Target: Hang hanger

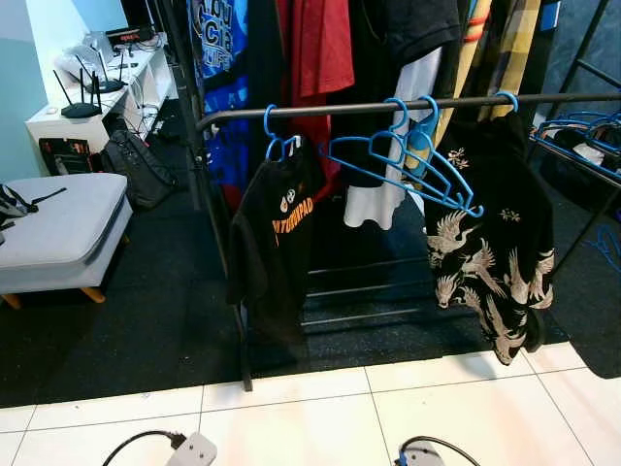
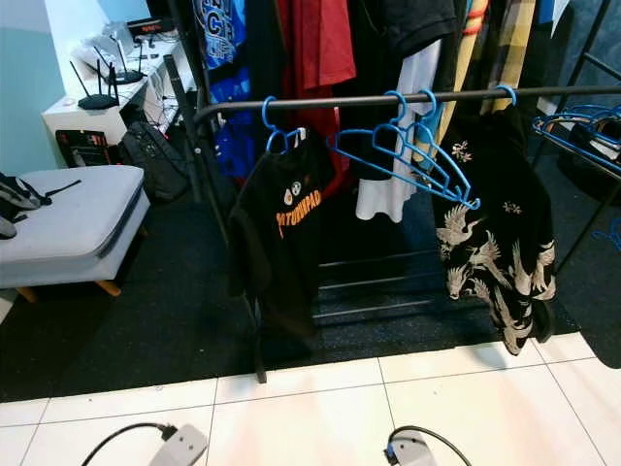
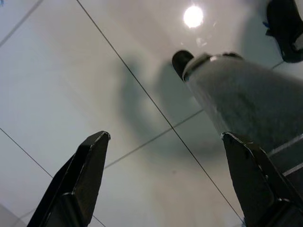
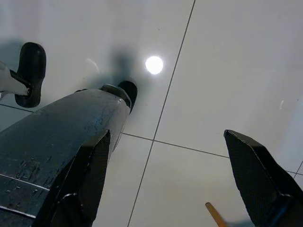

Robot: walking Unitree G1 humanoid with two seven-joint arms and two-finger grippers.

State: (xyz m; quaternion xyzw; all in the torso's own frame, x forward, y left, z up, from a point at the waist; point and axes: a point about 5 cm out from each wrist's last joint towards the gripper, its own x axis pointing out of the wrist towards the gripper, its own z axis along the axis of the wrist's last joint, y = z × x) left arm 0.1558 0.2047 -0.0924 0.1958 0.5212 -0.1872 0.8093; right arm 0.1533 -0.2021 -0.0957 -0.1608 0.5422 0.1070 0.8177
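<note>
A black clothes rail (image 1: 359, 108) crosses the scene ahead of me. Empty blue hangers (image 1: 408, 160) hang tilted on it near the middle. To their left a black T-shirt with orange print (image 1: 277, 233) hangs on a blue hanger (image 1: 277, 136). To their right hangs a black shirt with white birds (image 1: 495, 243). Both arms hang down. My left gripper (image 3: 165, 142) is open above the white tiles, nothing between its fingers. My right gripper (image 4: 165, 142) is open too, also empty, over the tiled floor.
A grey padded stool (image 1: 58, 233) stands at the left on the black mat (image 1: 146, 330). Behind it a white desk (image 1: 87, 102) holds routers. More clothes hang behind the rail. A second rack with blue hangers (image 1: 582, 131) is at the right. My own legs (image 3: 246, 104) stand on white tiles.
</note>
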